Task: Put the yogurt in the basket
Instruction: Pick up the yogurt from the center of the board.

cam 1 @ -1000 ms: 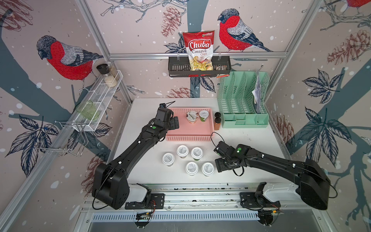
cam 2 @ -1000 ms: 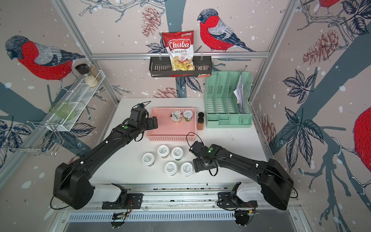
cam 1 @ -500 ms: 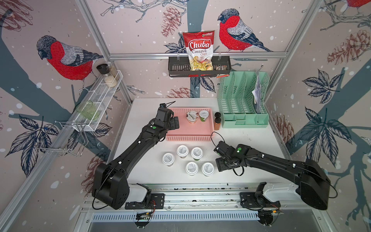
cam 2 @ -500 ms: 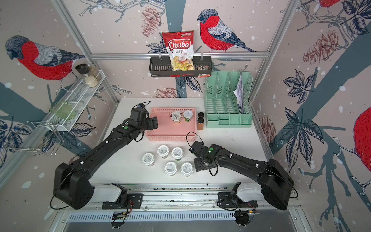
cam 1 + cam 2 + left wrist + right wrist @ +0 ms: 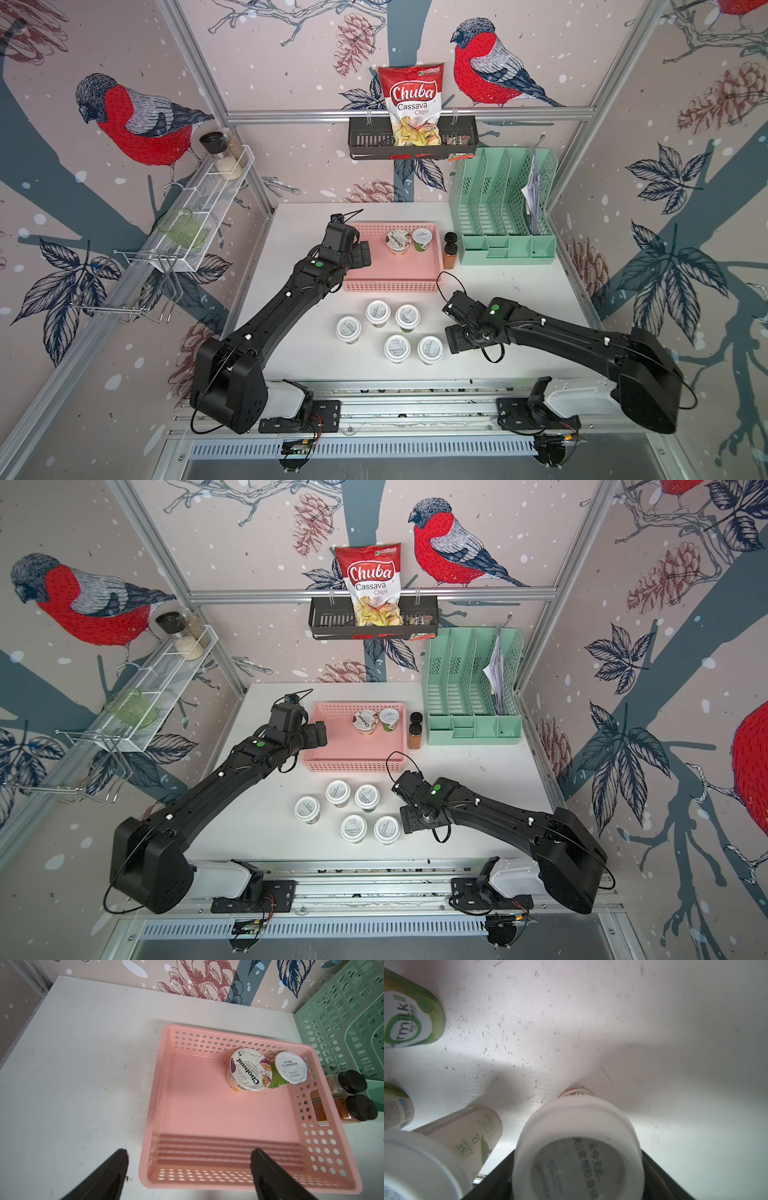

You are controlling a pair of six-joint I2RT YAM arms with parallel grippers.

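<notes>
Right jaws straddle the corner yogurt cup (image 5: pixel 577 1153) on the worktop (image 5: pixel 519 282), grip unclear, so I'd squeeze gently under its lid and lift clear of its neighbour (image 5: pixel 397 348) toward the basket (image 5: pixel 395 286); left jaws hang apart.

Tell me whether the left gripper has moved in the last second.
No. In both top views the left gripper sits open over the basket at its left edge, in the same spot against that edge as a second ago.
</notes>
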